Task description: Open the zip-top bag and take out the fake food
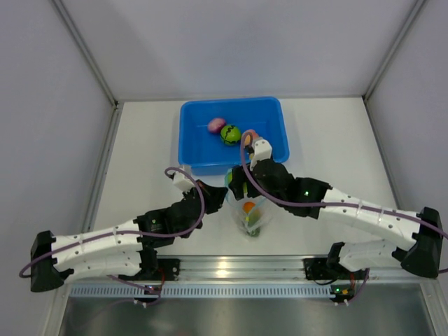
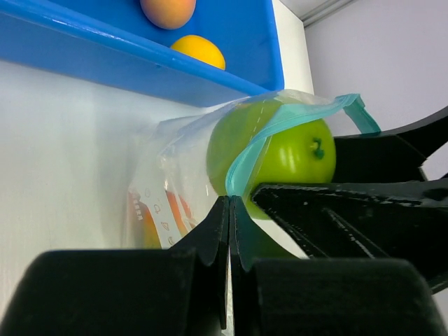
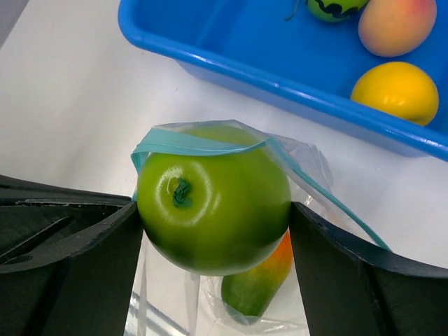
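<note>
1. On the white table, just at 6 o'clock of the blue tub in the top view: the zip-top bag, mouth toward 12 o'clock, closed end toward 6 o'clock.
2. Across that mouth: the teal zipper strip, parted and arching over the top of the lime green apple; apple lodged in the opening, stem end facing out.
3. From 8 o'clock in the top view: the left gripper, fingers pressed fully together, pinching the bag's clear film right at the zipper strip on the near lip.
4. From 4 o'clock in the top view: the right gripper, jaws wide apart, 1 finger touching each side of the lime green apple, at 9 and 3 o'clock in the right wrist view, clamping it.
5. Deeper inside the bag, at 5 o'clock of the apple in the right wrist view: 1 orange-and-green fruit, lying against the crinkled film.
6. Inside the tub: 4 pieces, namely the purple-pink fruit, the dark green striped fruit just beside it at 4 o'clock, the peach-orange fruit, and the yellow fruit close to the tub's front wall.
</note>
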Robot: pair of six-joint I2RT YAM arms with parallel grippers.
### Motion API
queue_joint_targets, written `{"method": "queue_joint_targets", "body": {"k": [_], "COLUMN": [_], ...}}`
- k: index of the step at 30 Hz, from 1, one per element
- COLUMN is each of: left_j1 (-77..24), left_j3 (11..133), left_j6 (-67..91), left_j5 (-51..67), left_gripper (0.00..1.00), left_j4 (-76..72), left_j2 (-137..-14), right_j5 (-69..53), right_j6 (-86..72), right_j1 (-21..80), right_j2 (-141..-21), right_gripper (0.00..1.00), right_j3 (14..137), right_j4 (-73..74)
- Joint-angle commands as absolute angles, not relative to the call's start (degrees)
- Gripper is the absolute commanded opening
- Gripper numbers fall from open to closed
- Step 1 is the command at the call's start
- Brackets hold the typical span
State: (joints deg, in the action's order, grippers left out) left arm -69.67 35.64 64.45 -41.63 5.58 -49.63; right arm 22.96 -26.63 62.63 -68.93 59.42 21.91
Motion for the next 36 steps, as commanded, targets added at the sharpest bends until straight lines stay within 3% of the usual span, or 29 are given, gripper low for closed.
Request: {"method": "queue_joint_targets", "body": {"k": [1, 16, 22, 36], "left_j1": [-69.7, -69.7, -69.7, -69.7], "left_j3": [36.4, 35.2, 35.2, 34.0], "left_j6": [64.7, 65.1, 65.4, 64.6], "left_j5": [-42.1, -43.1, -42.5, -41.8], "left_gripper": [0.0, 0.0, 0.0, 0.0], "left_j4": [4.0, 4.0, 4.0, 4.1], "left_j2": [-49.0, -47.7, -47.6, -44.2], "right_j5": [23.6, 16.3, 22.9, 14.0], "right_j6": [-25.0, -23.3, -21.0, -16.2], "right_j1": [64.0, 63.9, 63.2, 37.6], "right_j2": [-66.7, -63.0, -63.4, -77.9], "right_gripper": [0.47, 0.47, 0.47, 0.48], "right_j3": [64.5, 72.6, 76.5, 87.9], "right_j4": [21.9, 28.7, 28.6, 29.6]}}
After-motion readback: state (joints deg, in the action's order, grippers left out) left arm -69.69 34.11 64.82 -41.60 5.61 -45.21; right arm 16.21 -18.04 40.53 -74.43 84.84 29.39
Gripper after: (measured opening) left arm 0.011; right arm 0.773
